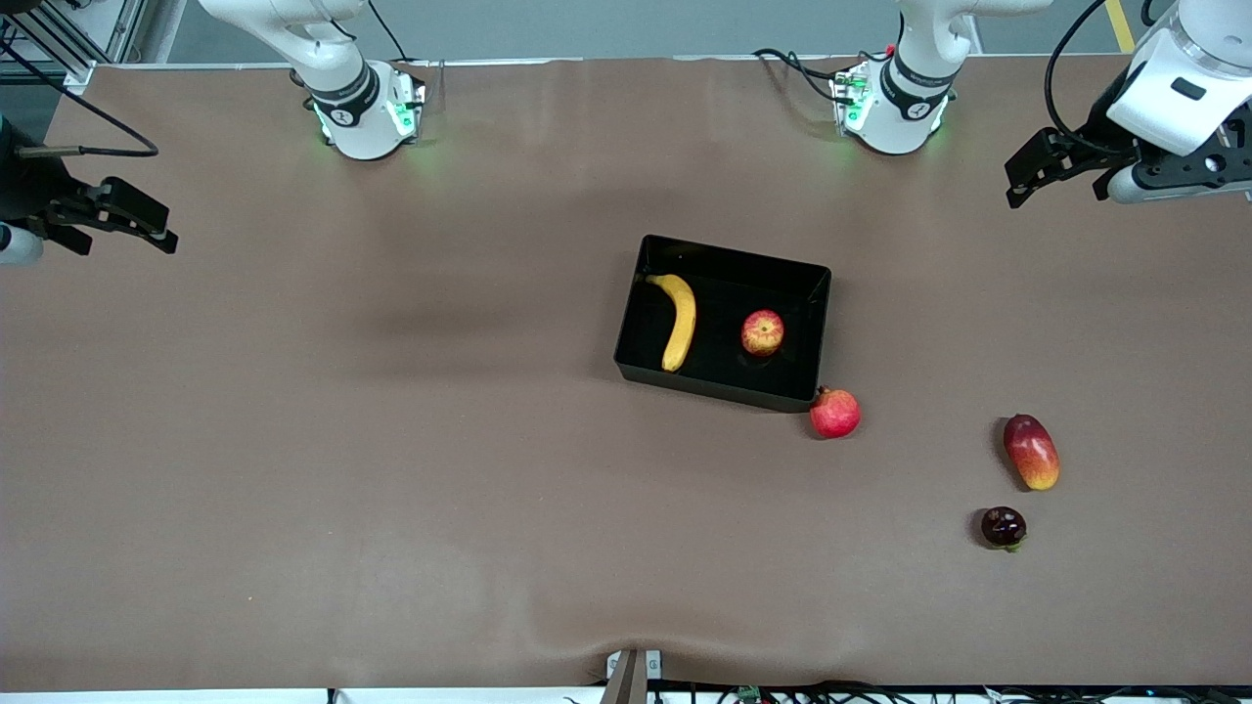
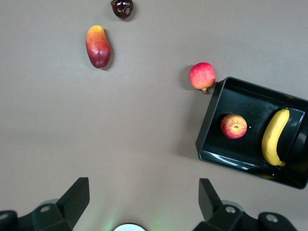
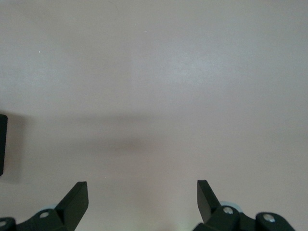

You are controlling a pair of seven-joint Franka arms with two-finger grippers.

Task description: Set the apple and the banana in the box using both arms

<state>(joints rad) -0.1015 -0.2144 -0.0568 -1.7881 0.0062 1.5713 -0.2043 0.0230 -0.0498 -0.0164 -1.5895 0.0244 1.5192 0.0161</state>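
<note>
The yellow banana (image 1: pixel 677 321) and the red, yellow-streaked apple (image 1: pixel 762 332) lie side by side in the black box (image 1: pixel 726 253) at the middle of the table. The banana is toward the right arm's end and the apple toward the left arm's end. The left wrist view shows the apple (image 2: pixel 234 126), the banana (image 2: pixel 273 138) and the box (image 2: pixel 210 118). My left gripper (image 1: pixel 1056 181) (image 2: pixel 144 197) is open and empty, raised over the table at the left arm's end. My right gripper (image 1: pixel 127 230) (image 3: pixel 143 199) is open and empty over bare table at the right arm's end. An edge of the box (image 3: pixel 2 144) shows in the right wrist view.
A red pomegranate (image 1: pixel 834 413) (image 2: pixel 202 76) rests against the box's corner nearest the front camera. A red-yellow mango (image 1: pixel 1031 451) (image 2: pixel 97 46) and a dark round fruit (image 1: pixel 1004 526) (image 2: pixel 122 7) lie nearer the front camera, toward the left arm's end.
</note>
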